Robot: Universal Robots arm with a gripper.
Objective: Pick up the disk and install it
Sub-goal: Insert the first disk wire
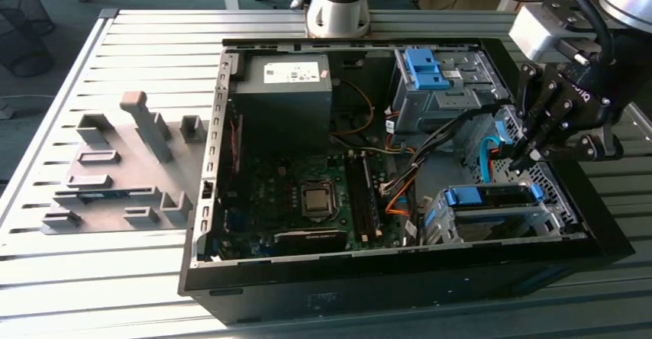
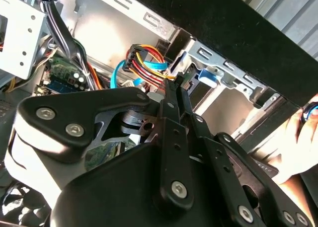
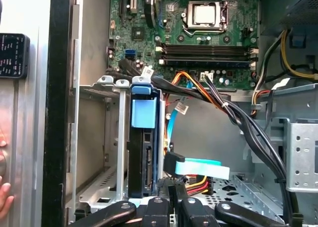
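Inside the open computer case (image 1: 219,163), the disk (image 3: 144,137) stands on edge in a metal cage (image 3: 112,137) by the case's wall. The exterior view shows the hand (image 1: 524,156) hanging beside that cage. The first wrist view shows blue and coloured cables (image 3: 198,167) crowding the room beside the disk. The hand's fingers are nearly together.
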